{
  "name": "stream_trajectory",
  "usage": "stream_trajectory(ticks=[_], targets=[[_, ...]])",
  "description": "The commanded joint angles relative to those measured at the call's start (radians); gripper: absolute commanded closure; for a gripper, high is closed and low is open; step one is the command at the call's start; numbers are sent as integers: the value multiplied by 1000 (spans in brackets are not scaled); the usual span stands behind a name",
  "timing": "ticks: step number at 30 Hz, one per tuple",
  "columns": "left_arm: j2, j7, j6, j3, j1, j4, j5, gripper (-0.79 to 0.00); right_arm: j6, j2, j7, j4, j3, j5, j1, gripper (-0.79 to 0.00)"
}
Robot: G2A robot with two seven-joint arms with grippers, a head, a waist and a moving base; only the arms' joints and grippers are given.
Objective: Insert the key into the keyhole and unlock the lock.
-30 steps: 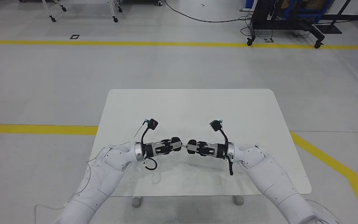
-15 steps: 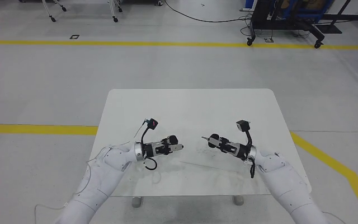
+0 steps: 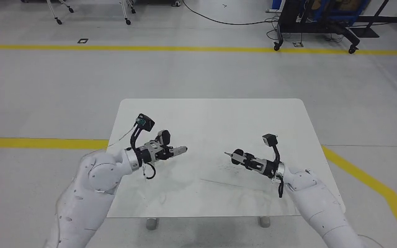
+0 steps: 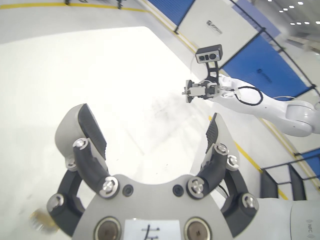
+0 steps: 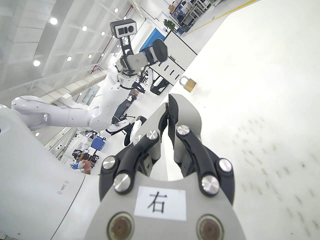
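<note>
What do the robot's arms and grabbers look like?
The left arm and right arm are smooth white shells with looping black cables. The left end effector and right end effector are grey metal with black linkages, silver screws, ribbed black pads and a white label.

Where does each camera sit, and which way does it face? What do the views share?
Top: overhead on the robot, looking down at the table; the left gripper and right gripper show, held apart.
Left wrist: behind the open left gripper, facing across the table at the right gripper.
Right wrist: behind the shut right gripper, facing along the table at the padlock and the left gripper.
Shared: all three show the table; each wrist view shows the other gripper.
</note>
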Motion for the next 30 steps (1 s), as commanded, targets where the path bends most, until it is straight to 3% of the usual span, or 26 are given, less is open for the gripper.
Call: stream_trajectory(ticks=[1,4,6,8,13,19,24,30], targets=[[19,-111,121,-138,116,-180,64,-785,0,0,0,0,0,0,0,0],[28,-185,300,-207,232,-346,210,-785,0,0,0,0,0,0,0,0],[31,-223,388,-190,275,-381,361,-785,0,0,0,0,0,0,0,0],[31,-245,432,-123,277,-367,477,-785,0,0,0,0,0,0,0,0],[14,-254,533,86,161,-206,679,-785,0,0,0,0,0,0,0,0],[-22,-260,615,263,5,-25,721,-785,0,0,0,0,0,0,0,0],[-40,-283,665,318,-68,54,746,-776,0,0,0,0,0,0,0,0],[-48,-297,706,325,-85,64,766,-693,0,0,0,0,0,0,0,0]])
